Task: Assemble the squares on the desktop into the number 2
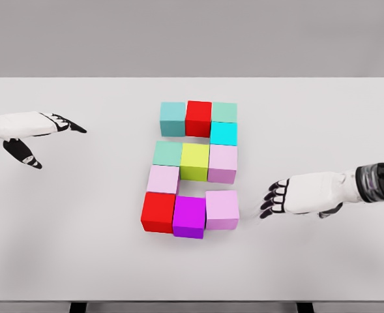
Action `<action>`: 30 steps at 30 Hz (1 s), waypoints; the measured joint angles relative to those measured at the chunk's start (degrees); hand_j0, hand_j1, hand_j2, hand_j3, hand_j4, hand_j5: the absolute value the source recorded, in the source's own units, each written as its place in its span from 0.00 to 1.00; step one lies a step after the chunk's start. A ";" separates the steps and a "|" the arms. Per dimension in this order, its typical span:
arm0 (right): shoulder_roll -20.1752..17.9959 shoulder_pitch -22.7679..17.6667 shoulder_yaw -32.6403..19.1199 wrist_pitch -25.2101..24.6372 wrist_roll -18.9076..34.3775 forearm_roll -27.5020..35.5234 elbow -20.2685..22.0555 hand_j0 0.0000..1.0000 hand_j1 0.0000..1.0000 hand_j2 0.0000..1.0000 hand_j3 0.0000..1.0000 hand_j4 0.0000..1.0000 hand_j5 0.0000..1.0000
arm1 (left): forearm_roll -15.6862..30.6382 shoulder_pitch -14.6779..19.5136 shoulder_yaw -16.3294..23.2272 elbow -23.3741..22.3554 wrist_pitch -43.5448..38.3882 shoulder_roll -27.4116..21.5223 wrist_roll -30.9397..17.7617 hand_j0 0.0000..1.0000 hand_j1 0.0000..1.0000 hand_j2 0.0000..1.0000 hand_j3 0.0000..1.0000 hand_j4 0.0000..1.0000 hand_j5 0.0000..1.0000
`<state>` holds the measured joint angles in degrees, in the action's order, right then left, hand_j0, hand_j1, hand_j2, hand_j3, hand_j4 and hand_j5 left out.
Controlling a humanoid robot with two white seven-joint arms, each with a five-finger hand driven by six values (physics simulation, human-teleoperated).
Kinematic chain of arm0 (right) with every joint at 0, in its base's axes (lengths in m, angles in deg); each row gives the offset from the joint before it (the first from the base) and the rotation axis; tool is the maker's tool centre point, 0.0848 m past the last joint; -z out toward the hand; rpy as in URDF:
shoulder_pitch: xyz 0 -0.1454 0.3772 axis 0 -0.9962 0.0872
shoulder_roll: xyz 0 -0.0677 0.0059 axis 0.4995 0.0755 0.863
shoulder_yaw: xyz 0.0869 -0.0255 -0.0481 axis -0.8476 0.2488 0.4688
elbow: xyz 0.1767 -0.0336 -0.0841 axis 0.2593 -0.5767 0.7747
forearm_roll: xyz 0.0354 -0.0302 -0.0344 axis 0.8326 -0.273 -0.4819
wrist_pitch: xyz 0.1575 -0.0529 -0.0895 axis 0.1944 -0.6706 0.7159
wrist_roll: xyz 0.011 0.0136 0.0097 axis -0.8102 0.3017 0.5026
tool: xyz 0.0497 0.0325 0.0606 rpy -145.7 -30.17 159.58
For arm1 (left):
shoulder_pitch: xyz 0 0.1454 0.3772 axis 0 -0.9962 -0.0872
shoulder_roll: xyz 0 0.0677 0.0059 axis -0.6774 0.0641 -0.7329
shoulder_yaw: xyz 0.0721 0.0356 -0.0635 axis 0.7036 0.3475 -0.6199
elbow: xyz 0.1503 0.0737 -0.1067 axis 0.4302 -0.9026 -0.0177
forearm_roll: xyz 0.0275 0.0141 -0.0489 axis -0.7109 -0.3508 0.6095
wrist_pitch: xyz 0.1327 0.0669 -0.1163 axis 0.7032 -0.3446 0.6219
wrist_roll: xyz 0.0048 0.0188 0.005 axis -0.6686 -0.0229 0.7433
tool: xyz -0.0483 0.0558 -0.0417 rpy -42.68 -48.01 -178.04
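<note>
— Which way did the figure run?

— I saw the cubes (193, 168) mid-table, forming a 2 with its long axis far to near, top at the far side.

— Colours?

— Teal, red, cyan, yellow-green, pink, magenta.

— Hands?

— My left hand (32, 130) lay spread, well left; my right hand (296, 195) hovered relaxed just right of the near pink cube (221, 210), holding nothing.

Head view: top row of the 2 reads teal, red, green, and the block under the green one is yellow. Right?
Not quite. In the head view the block under the green cube is cyan, not yellow. The yellow cube sits in the middle row. The top row is as stated.
</note>
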<state>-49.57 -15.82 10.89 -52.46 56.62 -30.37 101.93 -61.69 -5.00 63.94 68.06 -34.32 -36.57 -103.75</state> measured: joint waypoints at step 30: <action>2.64 -8.53 -1.03 -0.02 -0.01 55.91 -6.67 1.00 1.00 1.00 1.00 1.00 1.00 | 0.11 -0.70 -0.33 0.08 0.01 -0.05 -0.22 1.00 1.00 1.00 1.00 1.00 1.00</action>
<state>-46.93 -24.35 9.86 -52.48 56.62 25.55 95.25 -61.58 -5.70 63.60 68.14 -34.31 -36.62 -103.97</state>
